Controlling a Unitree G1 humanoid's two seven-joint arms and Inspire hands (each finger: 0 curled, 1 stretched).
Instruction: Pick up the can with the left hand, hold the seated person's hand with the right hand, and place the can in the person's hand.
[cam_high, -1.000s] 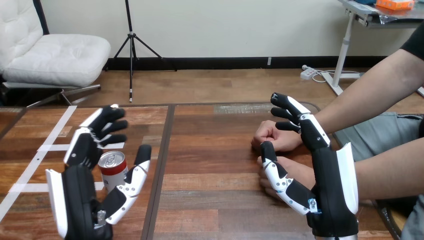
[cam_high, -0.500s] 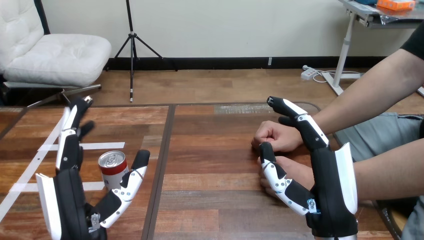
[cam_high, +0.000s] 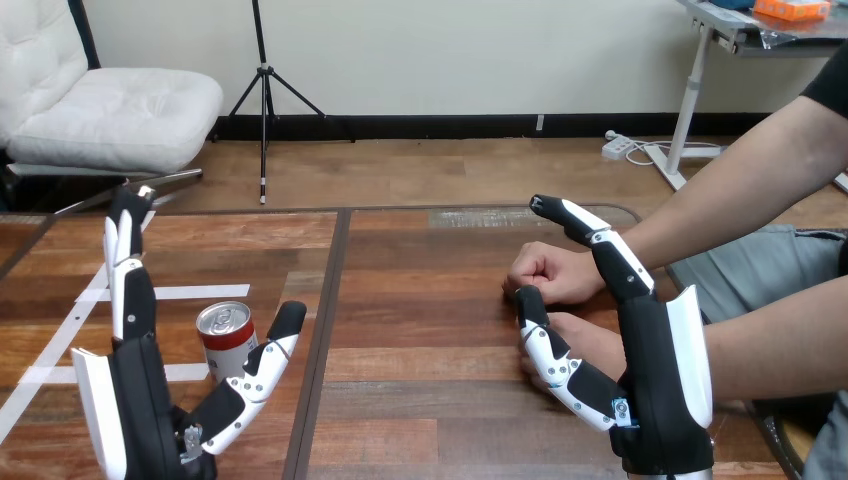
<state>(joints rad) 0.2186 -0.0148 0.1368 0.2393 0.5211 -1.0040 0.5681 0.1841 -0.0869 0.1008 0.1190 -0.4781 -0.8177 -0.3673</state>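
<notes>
A red and silver can (cam_high: 226, 339) stands upright on the wooden table (cam_high: 430, 300) at the left. My left hand (cam_high: 140, 400) is open just in front of it, fingers straight up at its left, thumb (cam_high: 262, 368) stretched out at its right, not closed on it. My right hand (cam_high: 645, 380) is open too, fingers (cam_high: 600, 245) straight and pointing away. It stands in front of the person's two hands: a fist (cam_high: 550, 272) farther back and a nearer hand (cam_high: 585, 340) lying between my thumb (cam_high: 545, 345) and palm. I cannot tell whether they touch.
White tape strips (cam_high: 190, 292) mark the table at the left. A dark seam (cam_high: 325, 330) runs down the tabletop between the can and the person's hands. The person's forearms (cam_high: 740, 190) come in from the right.
My left hand's fingers have uncurled from over the can and now stand straight up. My right hand's fingers straightened as well. The can and the person's hands stayed still.
</notes>
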